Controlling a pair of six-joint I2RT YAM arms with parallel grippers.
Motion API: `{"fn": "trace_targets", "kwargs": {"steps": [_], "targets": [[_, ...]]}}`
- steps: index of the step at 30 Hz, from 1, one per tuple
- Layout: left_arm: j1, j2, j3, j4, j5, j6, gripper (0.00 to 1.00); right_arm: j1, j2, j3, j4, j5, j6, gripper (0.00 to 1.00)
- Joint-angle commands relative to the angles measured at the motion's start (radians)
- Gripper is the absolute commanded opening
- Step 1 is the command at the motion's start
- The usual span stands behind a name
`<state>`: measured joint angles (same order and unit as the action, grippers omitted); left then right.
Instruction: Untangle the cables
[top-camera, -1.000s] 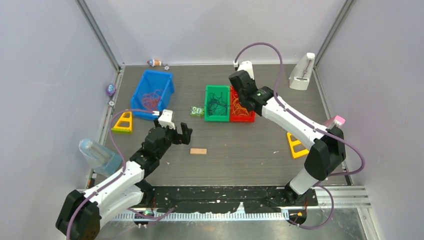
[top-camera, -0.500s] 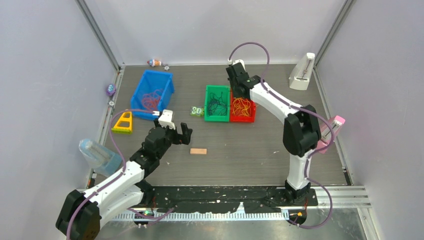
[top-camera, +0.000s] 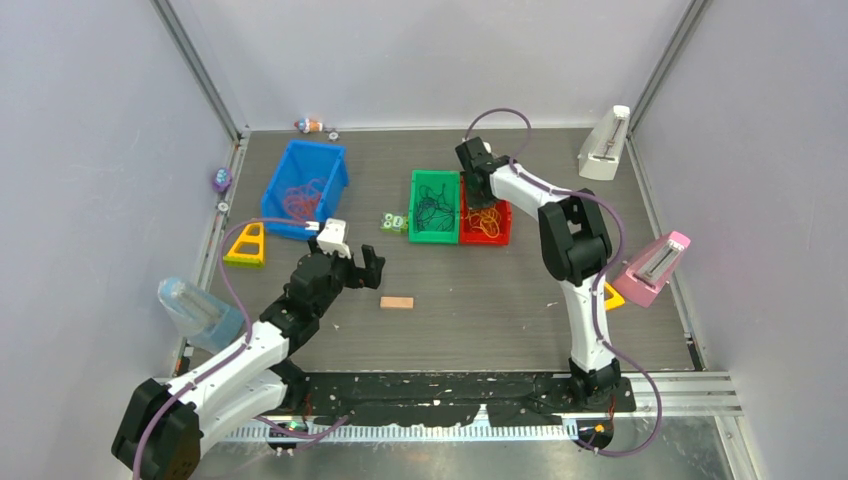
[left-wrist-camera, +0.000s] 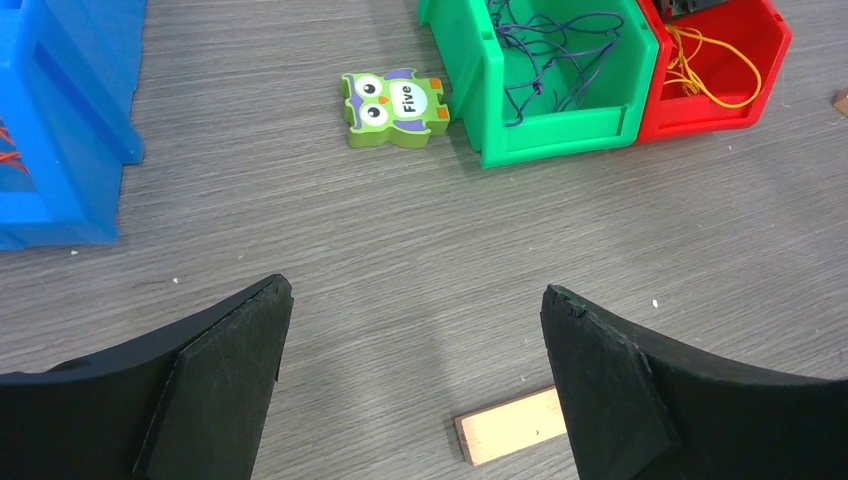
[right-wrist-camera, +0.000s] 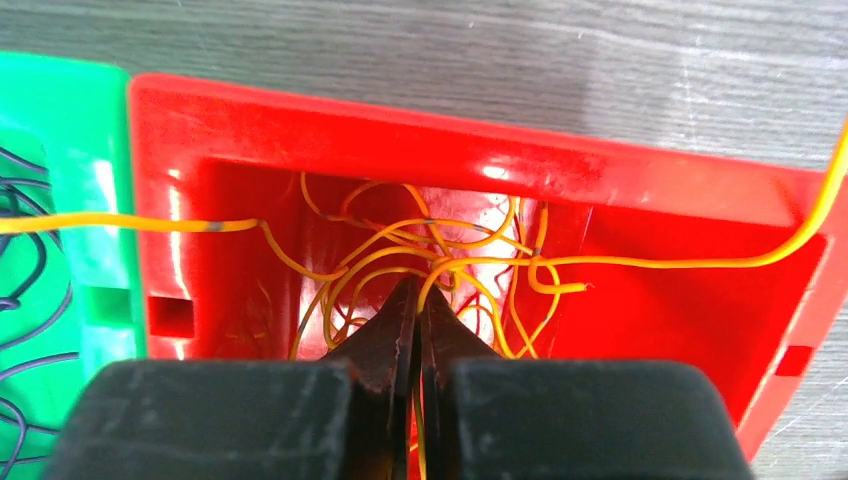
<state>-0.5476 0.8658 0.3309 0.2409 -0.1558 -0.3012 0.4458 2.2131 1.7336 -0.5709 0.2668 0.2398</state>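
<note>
Yellow cables, strands crosswise over red bin

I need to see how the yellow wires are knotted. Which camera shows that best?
Right wrist view: the yellow wires fill the frame inside the red bin. The top view shows a small patch by the arm; the left wrist view catches a few loops.

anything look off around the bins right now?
Yes: yellow cables spill out of the red bin. One strand trails left across the green bin, and another runs out over the red bin's right rim. The right gripper is shut in the tangle, seemingly pinching a strand.
</note>
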Motion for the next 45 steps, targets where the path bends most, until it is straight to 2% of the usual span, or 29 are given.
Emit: {"fn": "trace_targets", "kwargs": {"steps": [1, 2, 5, 7, 13, 17, 18, 23, 29, 32, 34, 39, 41, 45], "targets": [[-0.003, 0.003, 0.043, 0.025, 0.004, 0.02, 0.96, 0.005, -0.004, 0.006, -0.03, -0.011, 0.012, 0.12], [-0.003, 0.004, 0.044, 0.026, 0.003, 0.02, 0.96, 0.005, -0.029, 0.001, -0.03, -0.012, 0.011, 0.14], [-0.003, 0.005, 0.045, 0.025, 0.004, 0.021, 0.96, 0.005, -0.1, -0.012, -0.032, -0.004, 0.007, 0.34], [-0.002, 0.005, 0.045, 0.025, 0.004, 0.021, 0.96, 0.004, -0.176, -0.022, -0.043, 0.001, 0.005, 0.41], [-0.003, 0.004, 0.044, 0.024, 0.004, 0.021, 0.96, 0.005, -0.299, -0.033, -0.077, 0.003, 0.002, 0.53], [-0.003, 0.005, 0.045, 0.024, 0.006, 0.021, 0.96, 0.0, -0.338, -0.027, -0.082, 0.017, -0.008, 0.68], [-0.002, 0.006, 0.044, 0.024, 0.005, 0.021, 0.96, -0.004, -0.341, -0.023, -0.082, 0.018, -0.009, 0.73], [-0.002, 0.004, 0.045, 0.024, 0.006, 0.021, 0.96, -0.102, -0.303, 0.046, -0.078, -0.094, 0.027, 0.8], [-0.003, 0.01, 0.046, 0.026, 0.007, 0.021, 0.96, -0.23, -0.207, 0.133, -0.054, -0.202, 0.142, 0.98], [-0.003, 0.014, 0.048, 0.026, 0.009, 0.021, 0.96, -0.27, -0.131, 0.175, -0.038, -0.21, 0.175, 0.97], [-0.002, 0.018, 0.049, 0.026, 0.01, 0.02, 0.96, -0.289, -0.09, 0.215, -0.032, -0.226, 0.191, 0.9], [-0.003, 0.022, 0.051, 0.024, 0.01, 0.022, 0.97, -0.32, 0.019, 0.302, -0.016, -0.285, 0.203, 0.65], [-0.003, 0.023, 0.052, 0.025, 0.01, 0.022, 0.97, -0.323, 0.05, 0.32, -0.019, -0.308, 0.198, 0.62], [-0.003, 0.026, 0.055, 0.023, 0.01, 0.022, 0.96, -0.327, 0.083, 0.295, 0.001, -0.318, 0.192, 0.62]]}}
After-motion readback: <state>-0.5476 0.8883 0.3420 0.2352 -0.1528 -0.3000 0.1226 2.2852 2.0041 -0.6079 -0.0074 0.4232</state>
